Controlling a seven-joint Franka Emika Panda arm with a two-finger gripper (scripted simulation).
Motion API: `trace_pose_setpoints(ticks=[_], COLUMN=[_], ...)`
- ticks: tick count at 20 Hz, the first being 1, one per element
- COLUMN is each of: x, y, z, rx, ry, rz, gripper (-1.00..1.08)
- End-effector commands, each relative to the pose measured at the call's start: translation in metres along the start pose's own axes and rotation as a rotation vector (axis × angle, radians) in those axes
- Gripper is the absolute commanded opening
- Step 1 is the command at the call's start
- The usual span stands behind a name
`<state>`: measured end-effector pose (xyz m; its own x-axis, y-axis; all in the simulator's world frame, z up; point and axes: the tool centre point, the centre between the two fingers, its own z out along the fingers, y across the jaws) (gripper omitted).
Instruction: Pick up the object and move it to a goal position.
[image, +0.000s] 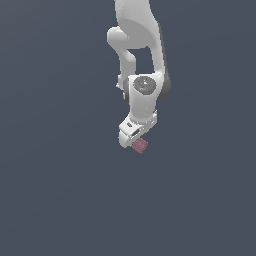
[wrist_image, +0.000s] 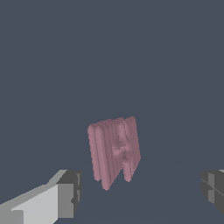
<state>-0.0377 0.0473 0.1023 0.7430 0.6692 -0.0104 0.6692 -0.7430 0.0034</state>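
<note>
The pincer (wrist_image: 140, 192) is spread, its fingers (wrist_image: 70, 192) clear of the cube (wrist_image: 114, 151), which looks light and rigid, best pinched across two flat opposite faces.

Cube (image: 140, 145) sits just below the gripper (image: 131, 141), toward the exterior view's right of its tip. Wrist view: cube (wrist_image: 114, 151) between the spread fingers (wrist_image: 70, 192), seemingly untouched.
</note>
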Motion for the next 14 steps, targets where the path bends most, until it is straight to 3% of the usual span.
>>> trace_pose_setpoints(ticks=[1, 14], x=[0.0018, 0.0044], y=[-0.0056, -0.0148], z=[0.0023, 0.0074], rx=[0.001, 0.003], ry=[0.004, 0.01], rz=[-0.053, -0.134], gripper=[1.0, 1.0])
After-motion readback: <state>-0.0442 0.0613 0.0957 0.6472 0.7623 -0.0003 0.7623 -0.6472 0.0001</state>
